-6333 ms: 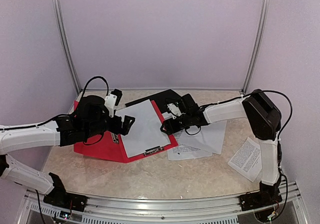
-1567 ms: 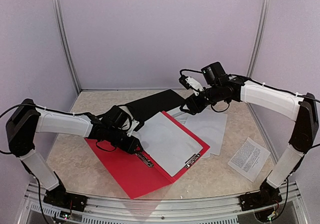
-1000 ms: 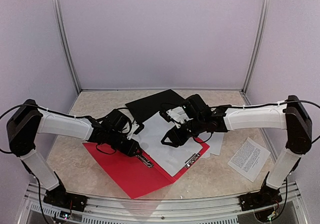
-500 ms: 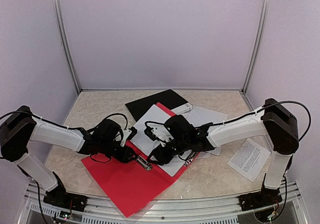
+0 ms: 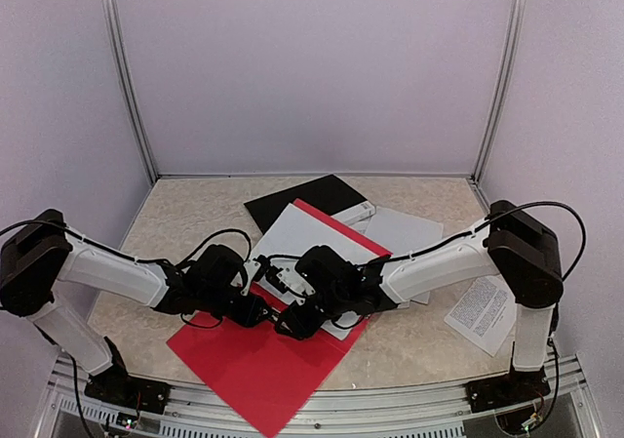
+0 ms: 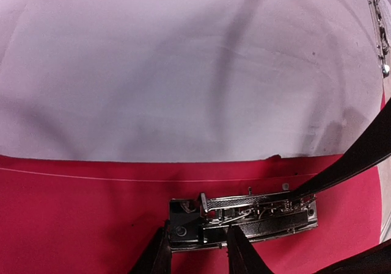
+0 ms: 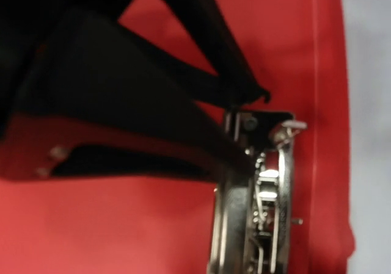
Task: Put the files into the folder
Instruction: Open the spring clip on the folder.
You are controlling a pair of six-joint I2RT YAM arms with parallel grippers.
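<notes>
1 white sheet [image 5: 304, 235] lies in my open red folder [image 5: 244, 365]. More files [image 5: 414, 235] lie beside it, not in. My left gripper [image 6: 197, 246] is part open at the end of the metal clip [image 6: 263, 216]. My right gripper [image 5: 292, 323] has a finger on the clip. I cannot tell if it is open. I think I am working the clip. Next I should lift its lever gently.

Around the folder clip [image 6: 244, 216], left pincer [image 5: 256, 311] and right pincer [image 5: 290, 323] crowded together; bare tabletop [image 5: 185, 214] far left.
</notes>
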